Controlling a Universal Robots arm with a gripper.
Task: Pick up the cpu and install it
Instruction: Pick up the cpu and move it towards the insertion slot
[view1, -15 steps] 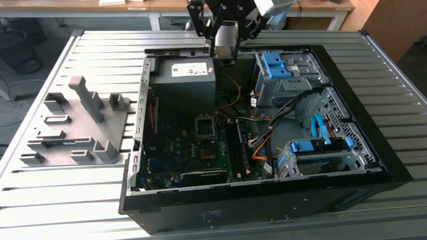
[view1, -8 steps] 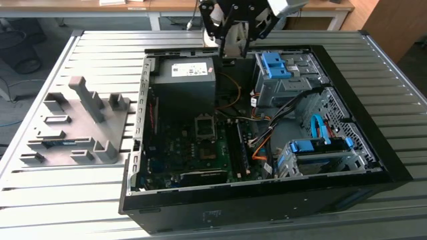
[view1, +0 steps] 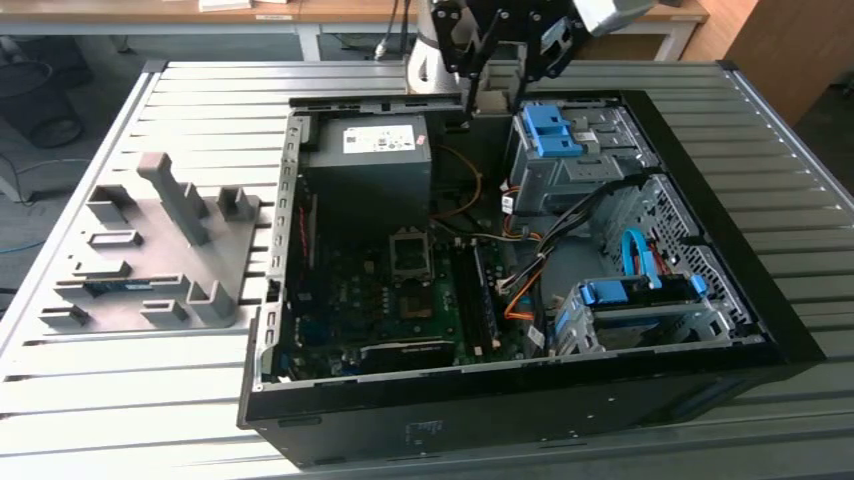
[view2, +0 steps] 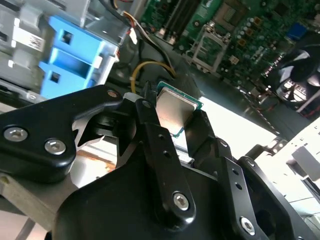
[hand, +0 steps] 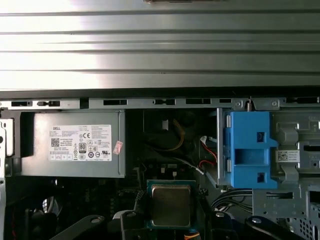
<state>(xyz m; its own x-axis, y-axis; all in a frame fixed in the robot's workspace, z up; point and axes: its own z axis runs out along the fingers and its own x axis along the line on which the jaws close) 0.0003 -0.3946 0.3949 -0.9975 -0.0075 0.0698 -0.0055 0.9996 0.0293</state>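
Gripper (view2: 176, 122) clamped on the cpu (view2: 174, 107): black fingers (view2: 148, 117) pinch opposite edges of the chip, and the dull metal lid and green substrate rim show between them. Same grip in the first wrist view, with the cpu (hand: 170, 205) square between the finger links of the gripper (hand: 171, 216).

In the exterior view the gripper (view1: 514, 75) hangs over the far edge of the open PC case (view1: 534, 400), above the gap between the power supply (view1: 367, 150) and the blue drive caddy (view1: 547, 130). The chip is held in the air, clear of the board.

The motherboard (view1: 387, 300) lies flat in the case floor. The CPU socket (view1: 410, 243) sits near its middle, just below the power supply in the exterior view, well apart from the gripper. The second wrist view has the socket (view2: 207, 42) beyond the held chip; can't tell whether its frame is up or down.

The first wrist view shows the power supply (hand: 75, 145) and the blue caddy (hand: 247, 150) either side of the chip, wiring between them.

The case sits on a slatted metal table (view1: 187, 90). Grey parts fixture (view1: 160, 250) beside the case on the exterior view's left.
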